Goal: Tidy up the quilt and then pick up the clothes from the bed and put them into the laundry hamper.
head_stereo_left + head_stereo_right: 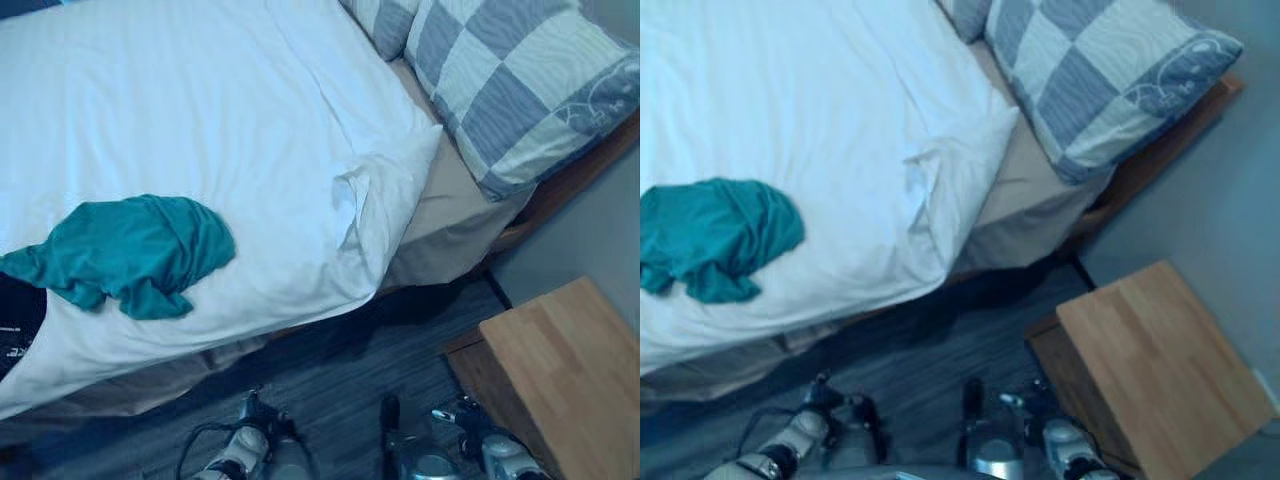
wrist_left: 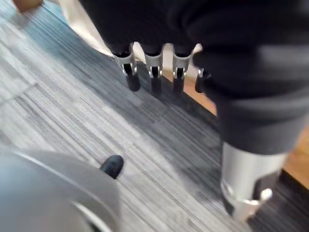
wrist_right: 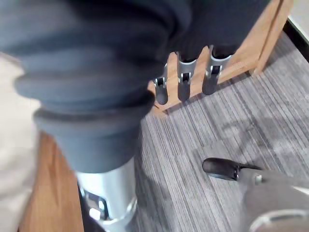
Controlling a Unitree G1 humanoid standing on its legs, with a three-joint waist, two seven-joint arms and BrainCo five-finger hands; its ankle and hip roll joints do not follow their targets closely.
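Both robot hands, left robot hand (image 2: 154, 72) and right robot hand (image 3: 186, 79), hang released over the floor (image 2: 72, 111); reaching for the teal garment (image 1: 130, 250) may rumple the white quilt (image 1: 200, 110) underneath.

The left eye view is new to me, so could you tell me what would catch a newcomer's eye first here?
The crumpled teal garment stands out first, lying on the white quilt near the bed's front edge on the robot's left. Next come the blue-and-white checked pillows at the head of the bed, upper right, and the wooden bedside table on the floor at lower right. Both hands, left hand and right hand, hang low over the floor, holding nothing.
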